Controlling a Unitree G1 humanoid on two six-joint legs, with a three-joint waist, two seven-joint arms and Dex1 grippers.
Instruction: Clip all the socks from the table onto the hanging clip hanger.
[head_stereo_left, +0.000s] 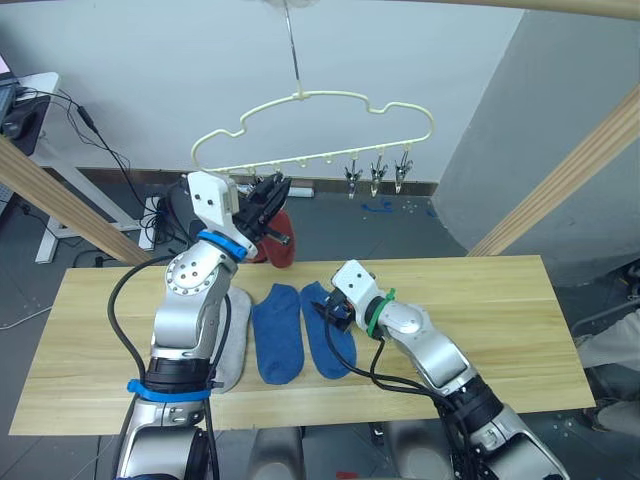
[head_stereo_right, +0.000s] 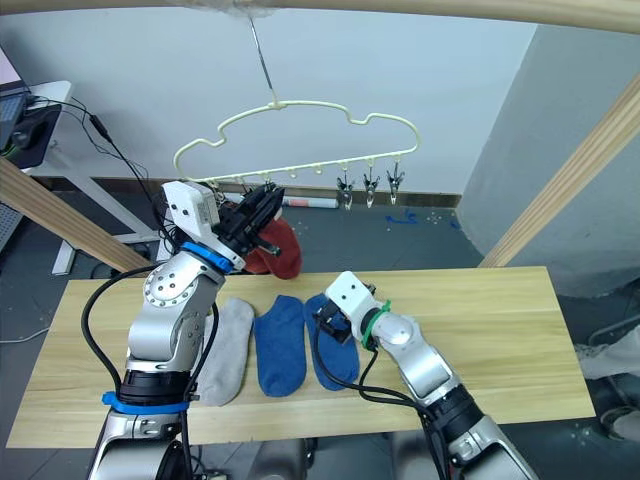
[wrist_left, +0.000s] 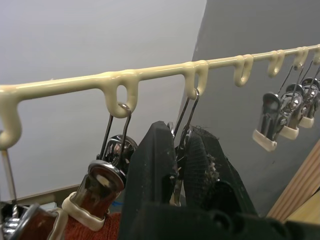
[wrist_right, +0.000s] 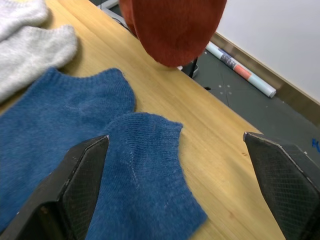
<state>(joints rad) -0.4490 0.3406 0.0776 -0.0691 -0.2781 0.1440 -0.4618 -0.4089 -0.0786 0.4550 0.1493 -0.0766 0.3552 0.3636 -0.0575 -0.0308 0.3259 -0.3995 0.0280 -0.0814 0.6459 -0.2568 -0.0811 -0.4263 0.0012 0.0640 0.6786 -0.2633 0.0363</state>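
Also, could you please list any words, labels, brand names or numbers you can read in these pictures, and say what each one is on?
None can be read.
The rolled tube on the floor behind the table has coloured bands but no legible print.
The socks, the clip hanger and both arms carry no visible lettering.

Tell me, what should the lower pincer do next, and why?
Probably lower and close on the nearer blue sock. The right pincer hovers open over its cuff, fingers either side, the sock flat on the table. The left pincer is busy up at the clip hanger, beside the hanging rust-red sock.
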